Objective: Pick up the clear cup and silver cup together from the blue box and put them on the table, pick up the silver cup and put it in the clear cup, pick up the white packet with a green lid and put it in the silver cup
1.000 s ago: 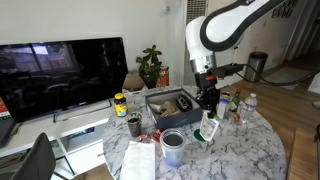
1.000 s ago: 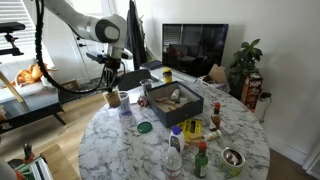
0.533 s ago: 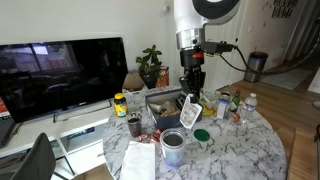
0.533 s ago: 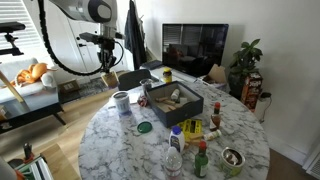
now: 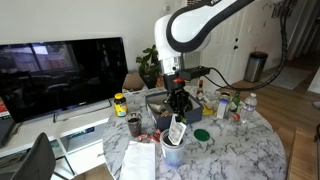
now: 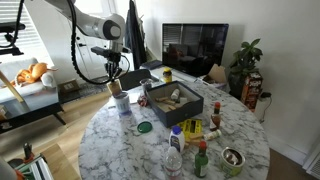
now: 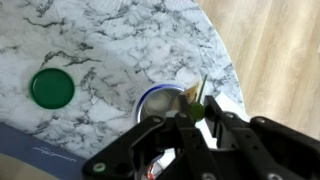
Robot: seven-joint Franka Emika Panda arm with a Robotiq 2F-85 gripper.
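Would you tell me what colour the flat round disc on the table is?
The disc is green, clearest in the wrist view.

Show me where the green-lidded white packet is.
In an exterior view the packet hangs from the hand right over the silver cup, at the table edge near the blue box.

No legible text, label, brand or number on anything
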